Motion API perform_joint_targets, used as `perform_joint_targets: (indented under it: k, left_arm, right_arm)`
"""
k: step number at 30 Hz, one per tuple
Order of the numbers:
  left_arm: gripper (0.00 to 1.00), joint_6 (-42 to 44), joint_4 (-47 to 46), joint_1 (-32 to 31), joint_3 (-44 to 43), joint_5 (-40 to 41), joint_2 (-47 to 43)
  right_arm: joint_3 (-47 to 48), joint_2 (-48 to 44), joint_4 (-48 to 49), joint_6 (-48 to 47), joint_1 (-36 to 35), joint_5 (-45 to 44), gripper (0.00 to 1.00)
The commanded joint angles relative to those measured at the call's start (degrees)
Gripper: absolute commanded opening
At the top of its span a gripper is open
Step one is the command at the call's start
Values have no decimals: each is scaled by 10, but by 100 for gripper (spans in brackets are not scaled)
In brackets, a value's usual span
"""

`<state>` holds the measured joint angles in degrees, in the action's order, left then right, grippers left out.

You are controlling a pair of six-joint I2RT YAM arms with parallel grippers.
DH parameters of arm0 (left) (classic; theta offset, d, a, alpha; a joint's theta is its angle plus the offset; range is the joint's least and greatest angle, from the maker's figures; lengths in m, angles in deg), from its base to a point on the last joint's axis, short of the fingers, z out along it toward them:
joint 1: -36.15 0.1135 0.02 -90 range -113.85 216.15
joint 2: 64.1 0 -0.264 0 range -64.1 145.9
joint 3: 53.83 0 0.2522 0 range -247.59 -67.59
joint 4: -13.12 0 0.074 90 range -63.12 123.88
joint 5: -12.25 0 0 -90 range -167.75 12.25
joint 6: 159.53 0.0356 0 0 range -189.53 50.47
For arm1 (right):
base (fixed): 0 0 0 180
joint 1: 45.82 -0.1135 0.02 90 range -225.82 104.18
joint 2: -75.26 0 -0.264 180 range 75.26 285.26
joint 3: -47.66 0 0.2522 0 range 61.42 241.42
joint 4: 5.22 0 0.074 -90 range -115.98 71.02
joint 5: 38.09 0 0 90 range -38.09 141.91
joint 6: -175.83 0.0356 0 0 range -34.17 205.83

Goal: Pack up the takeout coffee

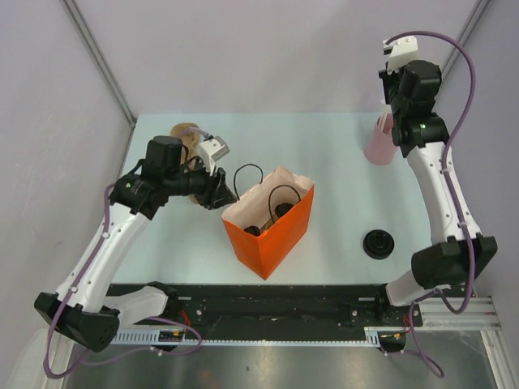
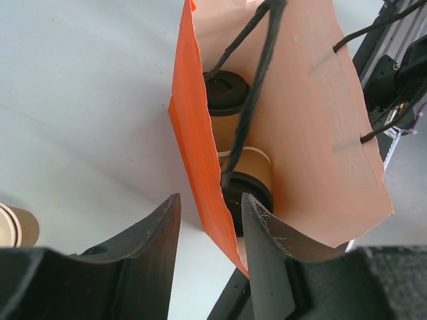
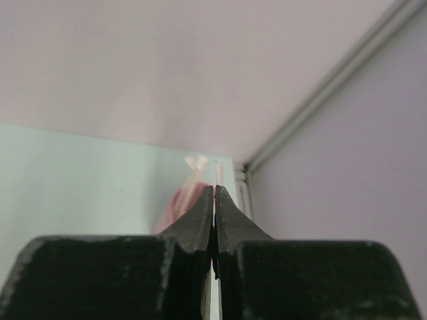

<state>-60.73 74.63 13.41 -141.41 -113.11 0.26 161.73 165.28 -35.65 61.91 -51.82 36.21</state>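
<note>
The two coffee cups (image 2: pixel 223 133) stand lids-up inside the orange bag (image 1: pixel 272 243), straight ahead of your left pincer (image 2: pixel 210 200), the nearer one, which is half-released and empty at the bag's rim. The black handles (image 2: pixel 263 80) crowd the mouth. Your right pincer (image 3: pixel 214 190), well away from the bag, is clenched on what looks like a white straw (image 3: pixel 218 167).

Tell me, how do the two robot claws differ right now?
The left gripper has its jaws apart at the rim of the orange bag; the right gripper is pinched shut on what looks like a white straw. The left sits mid-table, the right over the far right corner. Both have black fingers.
</note>
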Motion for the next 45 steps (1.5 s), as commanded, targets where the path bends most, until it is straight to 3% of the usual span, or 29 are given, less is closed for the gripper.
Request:
perform_joint_targets:
  k: [1,2,8,15,19,23,27,31,36,45]
  left_arm:
    - [47,42,-10,-3,6,-23,-26]
    - [47,42,-10,-3,7,-23,-27]
    - [47,42,-10,-3,15,-23,-36]
    - [47,43,-10,-3,18,-20,-45]
    - [47,43,-12,-3,18,-20,-49]
    - [47,43,-11,-3,19,-19,-48]
    - [47,43,-12,-3,19,-20,-49]
    - [47,44,-12,-3,20,-22,-46]
    - [47,44,-13,-3,19,-21,-45]
    - [47,42,-13,-3,15,-20,-39]
  right_arm:
    - [23,-102,11,64,-28,96,0]
    - [23,-115,1,77,-35,173,0]
    - [62,-157,-107,123,-113,360,0]
    - [152,-123,-273,122,-262,505,0]
    - [168,-114,-328,116,-362,501,0]
    - [208,-93,-407,117,-395,453,0]
    - [257,-92,-435,137,-395,384,0]
    - [279,-120,-396,152,-391,360,0]
    - [306,-135,-383,146,-388,371,0]
    - [316,-85,-499,119,-386,434,0]
